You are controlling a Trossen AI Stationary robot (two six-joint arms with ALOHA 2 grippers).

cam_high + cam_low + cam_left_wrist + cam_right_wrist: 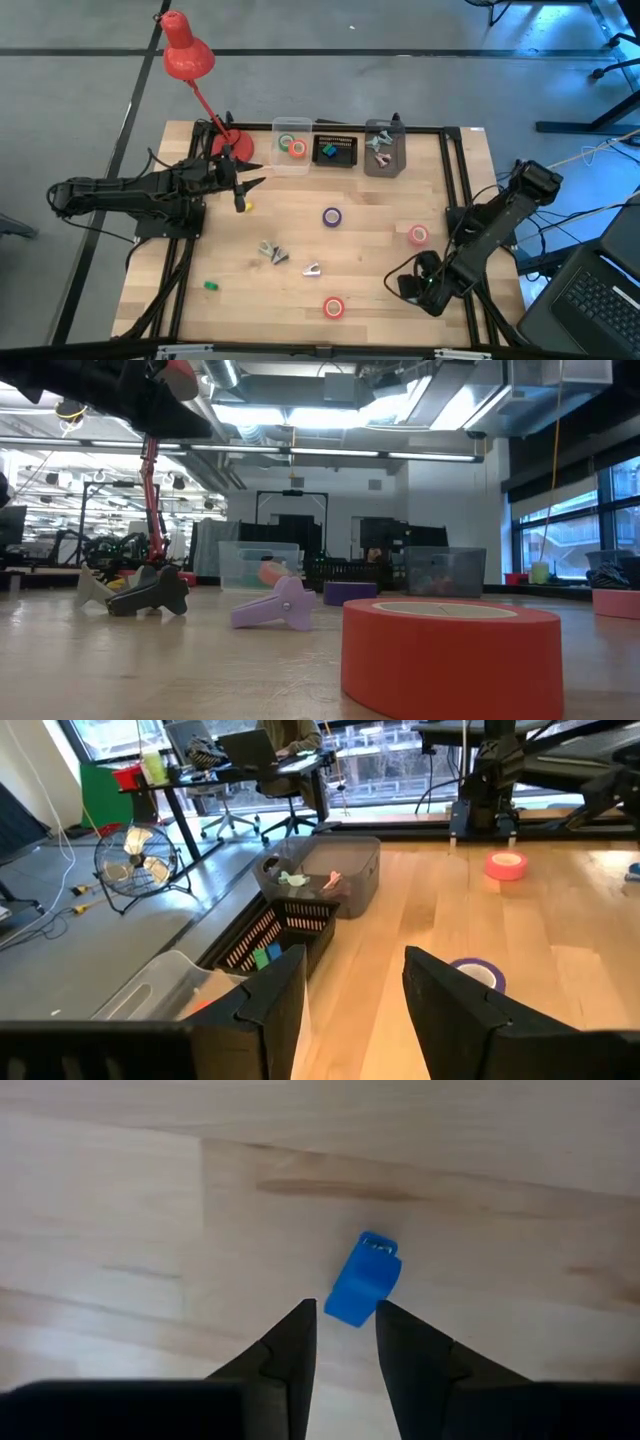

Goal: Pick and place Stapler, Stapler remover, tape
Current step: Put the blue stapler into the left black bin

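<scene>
The right gripper (345, 1342) points down at the table, jaws parted and empty, a small blue stapler (364, 1291) lying just beyond its 2 fingertips. Closing now risks nudging it away. The left gripper (352, 995) hovers released, a purple tape roll (478, 973) just ahead.

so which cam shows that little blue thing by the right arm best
The right wrist view: the blue item lies on bare wood just ahead of the right gripper, whose jaws stand open. The other views do not show it.
</scene>
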